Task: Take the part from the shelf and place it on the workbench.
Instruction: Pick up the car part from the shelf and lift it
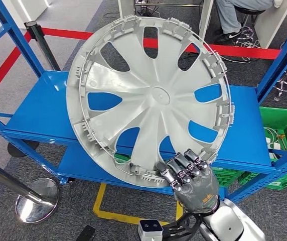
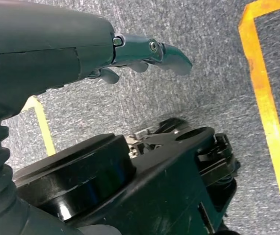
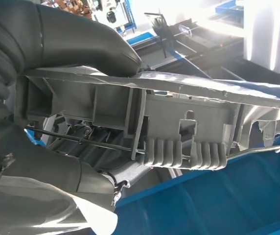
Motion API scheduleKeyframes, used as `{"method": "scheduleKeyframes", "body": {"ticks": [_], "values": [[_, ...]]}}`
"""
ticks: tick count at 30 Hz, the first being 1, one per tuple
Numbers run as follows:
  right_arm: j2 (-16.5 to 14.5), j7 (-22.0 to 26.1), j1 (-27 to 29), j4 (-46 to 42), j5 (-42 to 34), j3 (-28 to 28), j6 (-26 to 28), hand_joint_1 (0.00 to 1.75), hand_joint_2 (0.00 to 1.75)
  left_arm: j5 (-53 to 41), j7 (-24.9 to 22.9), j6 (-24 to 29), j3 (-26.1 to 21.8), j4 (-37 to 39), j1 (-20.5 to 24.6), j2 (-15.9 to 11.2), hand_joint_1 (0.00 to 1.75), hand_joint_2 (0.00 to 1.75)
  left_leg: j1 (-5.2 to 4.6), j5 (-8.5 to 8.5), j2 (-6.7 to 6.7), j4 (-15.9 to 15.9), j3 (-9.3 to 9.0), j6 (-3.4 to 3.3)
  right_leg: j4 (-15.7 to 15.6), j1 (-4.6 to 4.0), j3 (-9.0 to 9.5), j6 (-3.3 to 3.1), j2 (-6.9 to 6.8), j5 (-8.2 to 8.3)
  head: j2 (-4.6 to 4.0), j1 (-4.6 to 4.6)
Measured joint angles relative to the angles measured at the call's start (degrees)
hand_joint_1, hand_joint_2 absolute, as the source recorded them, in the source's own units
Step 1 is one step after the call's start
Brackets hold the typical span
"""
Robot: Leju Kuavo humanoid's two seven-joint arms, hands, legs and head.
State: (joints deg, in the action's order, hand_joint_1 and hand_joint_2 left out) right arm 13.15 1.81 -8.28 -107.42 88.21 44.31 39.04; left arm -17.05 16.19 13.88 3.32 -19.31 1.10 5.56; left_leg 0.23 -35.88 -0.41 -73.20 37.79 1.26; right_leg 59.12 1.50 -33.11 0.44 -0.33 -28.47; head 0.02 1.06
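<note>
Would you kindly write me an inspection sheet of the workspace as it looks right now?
Surface: blue shelf, bare where it shows.
Job's things: grey wheel cover, tilted, lifted in front of the shelf.
Clutter: green crates beside and under the shelf.
Hands: right hand grips the cover's lower rim; left hand hangs over carpet, holding nothing.
Cables: wires on the floor beyond the red barrier tape.
Surroundings: seated person; barrier post; yellow floor marking.

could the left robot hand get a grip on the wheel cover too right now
Probably not as it hangs: the left robot hand is down over the carpet beside the robot's body, empty, while the right robot hand alone holds the wheel cover by its lower rim.
</note>
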Motion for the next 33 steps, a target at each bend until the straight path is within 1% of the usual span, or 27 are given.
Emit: {"method": "scheduleKeyframes", "body": {"ticks": [1, 3, 5, 6, 9, 10, 11, 13, 14, 15, 16, 17, 18, 19, 20, 21, 22, 23, 24, 25, 26, 27, 29, 30, 31, 32, 33], "values": [[0.00, -0.03, -0.01, 0.10, -0.08, 0.08, -0.01, 1.75, 1.75, -0.01, -0.01, 0.00, 0.00, -0.01, -0.02, 0.00, 0.00, 1.75, 0.00, 0.99, 0.00, 0.87, -0.98, -0.17, 0.03, -0.10, -0.28, -0.03, -0.04, 0.23, 0.01, 0.00], [0.01, -0.12, -0.04, 0.22, -0.23, 0.19, -0.01, 1.75, 1.75, -0.03, -0.02, 0.00, 0.00, -0.03, -0.02, -0.02, 0.00, 1.75, -0.10, 4.29, -0.01, 7.35, -5.05, -0.82, 0.06, -0.23, -0.65, 0.05, -0.05, 0.66, 0.01, -0.01], [0.00, -0.20, -0.14, 0.28, -0.49, 0.21, -0.01, 1.75, 1.75, -0.04, -0.08, 0.00, 0.00, -0.07, 0.00, -0.07, 0.00, 1.75, -0.41, 5.98, -0.02, 13.42, -8.35, -1.43, 0.03, -0.35, -0.98, 0.44, -0.07, 1.24, 0.01, -0.03], [-0.01, -0.22, -0.18, 0.34, -0.66, 0.21, -0.01, 1.75, 1.75, -0.04, -0.13, 0.00, 0.00, -0.09, 0.00, -0.10, 0.00, 1.75, -0.58, 6.09, -0.03, 14.76, -8.91, -1.61, -0.03, -0.34, -1.16, 0.72, -0.09, 1.59, 0.01, -0.04], [-0.01, -0.26, -0.20, 0.63, -1.06, 0.20, -0.01, 1.75, 1.75, -0.04, -0.28, -0.03, -0.02, -0.15, -0.14, -0.13, 0.00, 1.75, -0.59, 6.70, 0.08, 15.73, -8.47, -2.08, -0.24, -0.31, -1.72, 1.76, -0.09, 2.41, 0.01, -0.07], [-0.01, -0.26, -0.19, 0.76, -1.20, 0.19, -0.01, 1.75, 1.75, -0.04, -0.32, -0.04, -0.05, -0.19, -0.17, -0.16, 0.00, 1.75, -0.46, 7.17, 0.17, 16.05, -8.10, -2.43, 0.33, -0.35, -2.20, 2.05, -0.02, 1.55, 0.00, -0.14], [-0.02, -0.27, -0.21, 0.91, -1.35, 0.17, -0.01, 1.75, 1.75, -0.03, -0.35, -0.07, -0.08, -0.24, -0.18, -0.19, 0.00, 1.75, -0.36, 7.74, 0.26, 16.34, -7.62, -2.81, 1.94, -0.39, -2.92, 2.21, 0.06, -0.25, 0.01, -0.24], [-0.04, -0.27, -0.26, 1.39, -1.69, 0.17, 0.00, 1.75, 1.75, -0.01, -0.35, -0.11, -0.14, -0.33, -0.18, -0.26, 0.00, 1.75, -0.53, 8.83, 0.32, 16.43, -6.38, -3.37, 8.27, -0.40, -4.99, 2.26, 0.16, -5.45, 0.01, -0.39], [-0.08, -0.26, -0.27, 1.71, -1.87, 0.16, 0.00, 1.75, 1.75, 0.00, -0.35, -0.14, -0.19, -0.36, -0.20, -0.29, 0.00, 1.75, -0.70, 9.36, 0.31, 16.41, -5.71, -3.48, 11.89, -0.41, -5.84, 2.24, 0.17, -7.29, 0.01, -0.44], [-0.14, -0.26, -0.26, 2.08, -2.05, 0.15, 0.00, 1.75, 1.75, 0.01, -0.35, -0.15, -0.27, -0.36, -0.24, -0.33, 0.00, 1.75, -0.87, 9.91, 0.32, 16.40, -5.03, -3.55, 14.39, -0.44, -6.13, 2.18, 0.18, -7.88, 0.01, -0.44], [-0.25, -0.27, -0.26, 2.46, -2.21, 0.11, 0.00, 1.75, 1.75, 0.00, -0.36, -0.19, -0.37, -0.36, -0.29, -0.38, 0.00, 1.75, -1.02, 10.45, 0.32, 16.38, -4.33, -3.57, 15.11, -0.50, -5.59, 2.06, 0.17, -7.21, 0.02, -0.45], [-0.42, -0.27, -0.26, 2.81, -2.37, 0.04, -0.01, 1.75, 1.75, -0.03, -0.36, -0.31, -0.45, -0.36, -0.31, -0.45, 0.00, 1.75, -1.15, 10.99, 0.31, 16.36, -3.67, -3.54, 13.73, -0.61, -4.02, 1.83, 0.18, -5.60, 0.01, -0.48], [-0.66, -0.27, -0.29, 3.13, -2.46, -0.08, -0.01, 1.75, 1.75, -0.09, -0.35, -0.53, -0.51, -0.37, -0.32, -0.55, 0.00, 1.75, -1.24, 11.50, 0.29, 16.33, -3.10, -3.47, 10.54, -0.75, -1.56, 1.49, 0.18, -3.84, 0.02, -0.47], [-1.00, -0.26, -0.39, 3.42, -2.52, -0.20, 0.00, 1.75, 1.75, -0.18, -0.32, -0.86, -0.54, -0.37, -0.30, -0.69, 0.00, 1.75, -1.36, 11.96, 0.27, 16.28, -2.61, -3.35, 6.34, -0.96, 1.39, 1.09, 0.18, -2.90, 0.02, -0.48], [-1.38, -0.26, -0.51, 3.67, -2.56, -0.33, 0.01, 1.75, 1.75, -0.28, -0.25, -1.26, -0.55, -0.38, -0.27, -0.89, 0.00, 1.75, -1.46, 12.42, 0.26, 16.20, -2.24, -3.17, 2.18, -1.11, 4.17, 0.82, 0.18, -2.67, 0.02, -0.43], [-1.77, -0.26, -0.65, 3.92, -2.56, -0.45, 0.01, 1.75, 1.75, -0.35, -0.14, -1.64, -0.57, -0.38, -0.21, -1.10, 0.00, 1.75, -1.50, 12.92, 0.26, 16.13, -1.92, -2.95, -0.87, -1.26, 6.06, 0.64, 0.19, -2.99, 0.02, -0.44], [-2.11, -0.27, -0.77, 4.16, -2.56, -0.56, 0.02, 1.75, 1.75, -0.40, -0.01, -1.96, -0.63, -0.38, -0.14, -1.35, 0.00, 1.75, -1.50, 13.43, 0.27, 16.08, -1.61, -2.68, -2.59, -1.41, 6.96, 0.55, 0.20, -3.44, 0.02, -0.47], [-2.42, -0.28, -0.83, 4.40, -2.56, -0.68, 0.01, 1.75, 1.75, -0.42, 0.15, -2.18, -0.73, -0.37, -0.10, -1.63, 0.00, 1.75, -1.53, 14.00, 0.25, 16.06, -1.34, -2.39, -3.24, -1.40, 6.78, 0.47, 0.21, -3.31, 0.02, -0.49], [-2.66, -0.31, -0.90, 4.67, -2.56, -0.80, 0.01, 1.75, 1.75, -0.42, 0.29, -2.32, -0.86, -0.36, -0.04, -1.94, 0.00, 1.75, -1.48, 14.14, 0.21, 16.00, -1.01, -2.07, -3.28, -1.33, 6.23, 0.22, 0.14, -2.90, 0.01, -0.59], [-2.92, -0.33, -0.96, 4.93, -2.56, -0.92, 0.00, 1.75, 1.75, -0.44, 0.40, -2.39, -0.97, -0.34, -0.01, -2.20, 0.00, 1.75, -1.43, 13.36, 0.18, 15.53, -0.60, -1.67, -3.29, -1.20, 5.68, -0.17, 0.06, -2.34, 0.01, -0.52], [-3.16, -0.36, -1.01, 5.16, -2.56, -1.03, -0.01, 1.75, 1.75, -0.46, 0.49, -2.46, -1.04, -0.33, 0.01, -2.41, 0.00, 1.75, -1.32, 11.57, 0.15, 14.20, -0.07, -1.23, -3.36, -1.03, 5.06, -0.57, -0.06, -1.66, 0.01, -0.44], [-3.36, -0.39, -1.06, 5.36, -2.56, -1.13, -0.01, 1.75, 1.75, -0.49, 0.55, -2.51, -1.08, -0.32, 0.07, -2.59, 0.00, 1.75, -1.04, 8.82, 0.15, 11.75, 0.65, -0.78, -3.32, -0.95, 4.56, -0.90, -0.16, -1.01, 0.00, -0.39], [-3.64, -0.43, -1.06, 5.67, -2.55, -1.34, -0.01, 1.75, 1.75, -0.54, 0.62, -2.60, -1.08, -0.32, 0.17, -2.73, 0.00, 1.75, -0.47, 3.62, 0.18, 4.45, 2.20, 0.03, -3.02, -0.96, 3.04, -1.16, -0.32, 0.17, 0.00, -0.30], [-3.72, -0.46, -1.05, 5.80, -2.55, -1.46, -0.01, 1.75, 1.75, -0.56, 0.66, -2.63, -1.08, -0.31, 0.23, -2.78, 0.00, 1.75, -0.19, 2.48, 0.18, 1.40, 2.49, 0.34, -2.75, -0.95, 2.15, -1.13, -0.39, 0.68, 0.00, -0.31], [-3.76, -0.50, -1.02, 5.90, -2.54, -1.60, -0.01, 1.75, 1.75, -0.57, 0.68, -2.67, -1.08, -0.31, 0.27, -2.80, 0.00, 1.75, 0.07, 2.62, 0.19, -0.02, 2.08, 0.59, -2.40, -0.93, 1.19, -1.07, -0.44, 1.13, 0.00, -0.31], [-3.79, -0.52, -0.99, 5.97, -2.54, -1.72, -0.01, 1.75, 1.75, -0.60, 0.69, -2.70, -1.07, -0.30, 0.31, -2.84, 0.00, 1.75, 0.32, 3.72, 0.20, 0.65, 0.77, 0.76, -2.01, -0.90, 0.24, -0.98, -0.46, 1.52, 0.00, -0.32], [-3.82, -0.56, -0.97, 6.01, -2.54, -1.84, -0.01, 1.75, 1.75, -0.65, 0.71, -2.74, -1.07, -0.30, 0.35, -2.89, 0.00, 1.75, 0.54, 5.23, 0.20, 3.26, -1.48, 0.87, -1.58, -0.85, -0.69, -0.83, -0.46, 1.89, 0.00, -0.32]]}}
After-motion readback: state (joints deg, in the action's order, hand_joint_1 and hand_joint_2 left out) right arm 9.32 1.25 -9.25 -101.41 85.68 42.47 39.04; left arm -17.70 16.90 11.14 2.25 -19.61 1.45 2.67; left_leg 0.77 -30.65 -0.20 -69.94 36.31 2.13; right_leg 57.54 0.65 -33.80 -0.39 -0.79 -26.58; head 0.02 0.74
